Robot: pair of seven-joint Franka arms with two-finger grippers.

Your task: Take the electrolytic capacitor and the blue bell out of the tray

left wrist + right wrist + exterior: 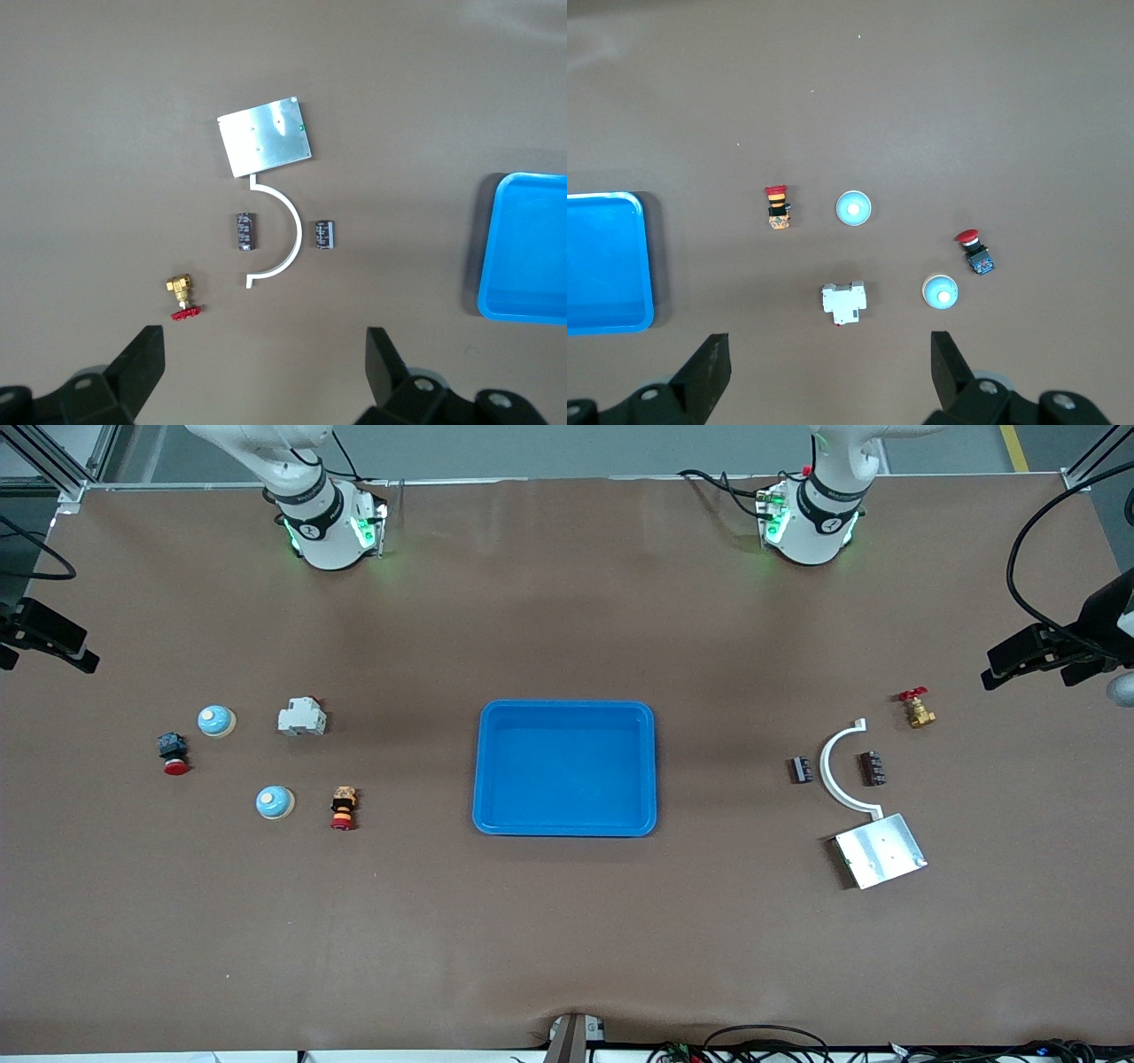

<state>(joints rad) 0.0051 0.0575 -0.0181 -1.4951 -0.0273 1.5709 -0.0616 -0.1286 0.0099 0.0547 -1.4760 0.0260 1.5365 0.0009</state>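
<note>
Beside the tray (567, 713), bells (215, 720), capacitors (244, 230), both wrist-view fingers (142, 363) apart

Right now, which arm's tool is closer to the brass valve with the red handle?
Left. The left tool hangs open over the table's left-arm end, with the brass valve just below. The right tool hangs open over the bells, at the right arm's end.

Both arms wait, bases upright along the bench edge farthest from the front cam, upper links running out of that view. Left hand (262, 367) hangs high over the left arm's end of the bench, pointing straight down, fingers (142, 363) spread wide, nothing btwn them. Right hand (829, 370) same pose over the right arm's end, fingers (950, 365) wide apart & empty.
</note>
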